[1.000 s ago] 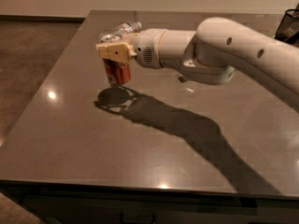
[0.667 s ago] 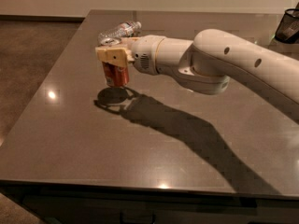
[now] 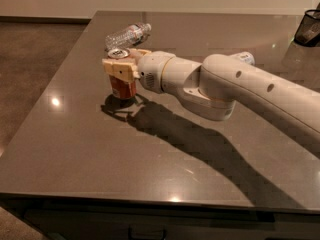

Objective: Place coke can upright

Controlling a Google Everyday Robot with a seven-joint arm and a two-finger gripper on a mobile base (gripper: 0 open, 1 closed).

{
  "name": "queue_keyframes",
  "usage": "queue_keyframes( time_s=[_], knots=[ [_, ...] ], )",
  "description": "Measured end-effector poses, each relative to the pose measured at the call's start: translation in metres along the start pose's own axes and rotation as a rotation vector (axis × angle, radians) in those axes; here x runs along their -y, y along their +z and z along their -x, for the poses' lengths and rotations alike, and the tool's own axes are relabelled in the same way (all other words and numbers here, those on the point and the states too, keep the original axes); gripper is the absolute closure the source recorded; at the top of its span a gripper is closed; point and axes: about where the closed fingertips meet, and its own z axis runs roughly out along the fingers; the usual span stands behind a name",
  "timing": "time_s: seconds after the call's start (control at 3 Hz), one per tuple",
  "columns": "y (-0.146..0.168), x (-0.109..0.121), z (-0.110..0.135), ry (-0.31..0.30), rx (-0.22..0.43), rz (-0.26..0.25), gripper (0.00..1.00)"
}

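Note:
The coke can point(image 3: 123, 88) is red with a silver top and stands upright, its base at or just above the grey table point(image 3: 100, 149) near the left middle. My gripper point(image 3: 121, 67) reaches in from the right and is shut on the can's upper half, its tan fingers point(image 3: 116, 69) on either side of it. The can's lower red part shows below the fingers. The white arm stretches back to the right edge of the view.
A clear plastic bottle point(image 3: 128, 34) lies on its side just behind the can. Another bottle's white-labelled end point(image 3: 244, 58) peeks out behind the arm. A black mesh holder point(image 3: 309, 28) stands at the far right corner. The table's left edge drops to brown floor.
The gripper has lowered the can toward the table; the can's shadow has closed up under it. The arm has shifted slightly left and down.

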Motion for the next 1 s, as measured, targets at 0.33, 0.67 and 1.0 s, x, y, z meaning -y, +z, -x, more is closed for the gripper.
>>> queue_keyframes(
  time_s=[0.33,0.67,1.0],
  knots=[
    [0.0009,0.0018,-0.0083,-0.012,0.024,-0.021,0.99],
    [0.0009,0.0028,-0.0129,-0.021,0.043,-0.034,0.76],
    [0.0014,-0.0009,-0.0156,-0.021,0.047,-0.033,0.45]
  ],
)
